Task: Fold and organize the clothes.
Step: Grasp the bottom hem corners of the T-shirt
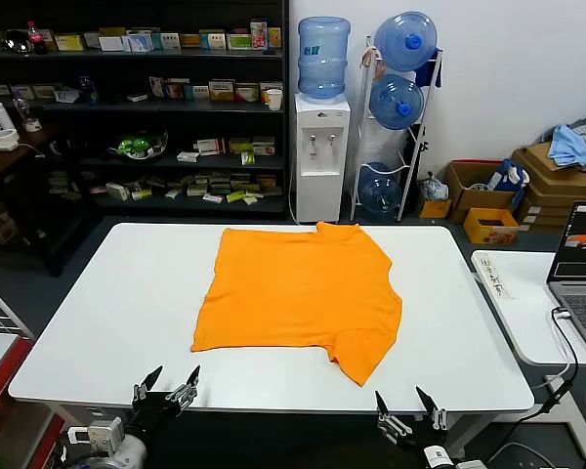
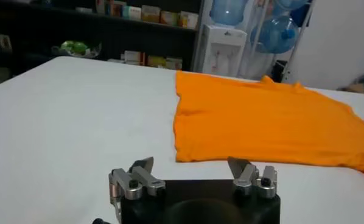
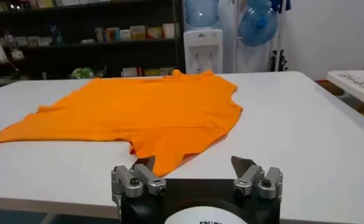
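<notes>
The orange T-shirt (image 1: 298, 293) lies spread flat on the white counter (image 1: 107, 322), around the middle and a little toward the far edge, with its neck pointing to the right. One sleeve sticks out at the near right corner (image 1: 366, 352) toward the right arm; the sleeve on the other side seems to be tucked under or folded in, and the hem at the left runs straight. No lettering shows, so the printed side is probably facing down. Laid out this flat, it looks ready for a first fold, and the straight near side gives both arms an easy edge to pick up.

The left gripper (image 1: 166, 386) hangs at the near edge of the counter, just off the shirt's near left corner, jaws spread wide and holding nothing. The right gripper (image 1: 408, 408) sits at the near edge too, close to the loose sleeve, jaws likewise released and empty. Each one faces its own end of the near side, which fits a two-handed lift. No folding has started.

There is no basket or tray on the counter. Behind it, cardboard boxes (image 1: 474, 191) stand on the floor at the right, their contents too small to tell, and water jugs (image 1: 398, 98) fill a rack.
</notes>
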`<state>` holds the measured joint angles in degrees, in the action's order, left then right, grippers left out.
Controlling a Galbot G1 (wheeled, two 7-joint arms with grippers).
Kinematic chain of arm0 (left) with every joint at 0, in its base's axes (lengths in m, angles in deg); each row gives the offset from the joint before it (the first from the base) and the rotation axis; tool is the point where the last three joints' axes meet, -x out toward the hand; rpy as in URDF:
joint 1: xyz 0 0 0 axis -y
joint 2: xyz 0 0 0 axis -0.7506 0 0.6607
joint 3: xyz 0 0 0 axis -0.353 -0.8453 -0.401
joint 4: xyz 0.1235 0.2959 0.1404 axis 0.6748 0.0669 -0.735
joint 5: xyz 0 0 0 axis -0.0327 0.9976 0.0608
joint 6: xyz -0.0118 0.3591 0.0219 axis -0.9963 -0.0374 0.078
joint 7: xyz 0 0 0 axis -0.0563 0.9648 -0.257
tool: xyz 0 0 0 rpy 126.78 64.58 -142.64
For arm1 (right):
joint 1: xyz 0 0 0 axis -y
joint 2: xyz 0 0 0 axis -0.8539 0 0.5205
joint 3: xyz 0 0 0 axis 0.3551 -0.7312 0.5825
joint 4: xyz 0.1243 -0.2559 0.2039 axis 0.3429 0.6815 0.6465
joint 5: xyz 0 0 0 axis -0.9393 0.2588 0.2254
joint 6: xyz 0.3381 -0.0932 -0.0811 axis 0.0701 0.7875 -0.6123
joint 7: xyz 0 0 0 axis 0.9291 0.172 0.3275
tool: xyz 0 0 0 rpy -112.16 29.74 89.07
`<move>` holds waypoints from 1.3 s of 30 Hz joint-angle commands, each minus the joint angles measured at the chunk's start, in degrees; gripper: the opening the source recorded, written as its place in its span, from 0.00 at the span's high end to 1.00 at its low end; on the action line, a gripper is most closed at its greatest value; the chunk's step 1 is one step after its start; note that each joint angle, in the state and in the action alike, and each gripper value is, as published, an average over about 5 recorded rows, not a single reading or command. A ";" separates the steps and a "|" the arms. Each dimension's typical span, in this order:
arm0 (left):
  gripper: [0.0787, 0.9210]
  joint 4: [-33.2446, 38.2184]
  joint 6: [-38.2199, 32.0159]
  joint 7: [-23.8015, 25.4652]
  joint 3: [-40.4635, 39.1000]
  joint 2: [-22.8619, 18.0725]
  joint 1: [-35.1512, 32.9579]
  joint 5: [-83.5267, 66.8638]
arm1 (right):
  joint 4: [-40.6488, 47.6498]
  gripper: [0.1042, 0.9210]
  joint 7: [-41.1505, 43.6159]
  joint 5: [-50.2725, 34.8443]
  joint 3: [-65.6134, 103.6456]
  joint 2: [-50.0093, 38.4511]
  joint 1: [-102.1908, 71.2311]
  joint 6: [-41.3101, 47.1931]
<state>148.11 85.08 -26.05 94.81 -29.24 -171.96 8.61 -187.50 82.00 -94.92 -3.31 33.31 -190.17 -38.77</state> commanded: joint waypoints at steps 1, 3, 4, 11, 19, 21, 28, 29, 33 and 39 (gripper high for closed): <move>0.12 -0.22 0.12 0.08 -0.05 0.38 0.66 -1.47 | 0.14 0.12 0.13 0.02 0.26 0.25 -0.18 -0.08; 0.12 -0.70 0.27 0.38 -0.15 1.01 1.83 -2.84 | -0.01 0.12 -0.40 -0.35 0.02 -0.28 0.87 0.46; 0.12 -1.11 0.46 0.60 -0.24 1.39 2.81 -3.63 | -0.05 0.12 -0.74 -0.66 -0.14 -0.66 1.72 0.93; 0.12 -6.60 2.88 1.93 -2.78 2.97 13.22 -6.19 | 2.49 0.12 -4.02 -4.83 -2.87 -3.54 11.20 5.53; 0.12 -13.29 4.02 1.71 -5.71 2.28 18.93 -5.98 | 9.29 0.12 -6.72 -9.70 -5.69 -4.71 20.17 9.86; 0.12 -14.32 4.40 1.52 -5.98 2.21 19.09 -5.97 | 10.54 0.12 -7.12 -10.44 -6.38 -4.57 21.62 10.95; 0.12 -16.10 4.73 1.12 -6.37 1.85 18.83 -5.87 | 14.08 0.12 -7.80 -11.71 -7.90 -4.22 24.08 12.60; 0.12 -16.27 4.73 1.08 -6.40 1.79 18.85 -5.83 | 14.39 0.12 -7.77 -11.77 -8.09 -4.19 24.22 12.61; 0.12 -16.88 4.70 1.07 -6.55 1.55 18.87 -5.53 | 15.38 0.12 -7.78 -11.56 -8.83 -3.77 24.84 12.55; 0.12 -16.99 4.62 1.03 -6.62 1.39 18.71 -5.07 | 15.88 0.14 -7.82 -10.96 -9.45 -3.46 25.00 12.68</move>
<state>132.68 89.41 -24.99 88.56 -27.84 -154.39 3.57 -173.23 74.64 -105.05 -12.36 29.99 -167.19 -26.86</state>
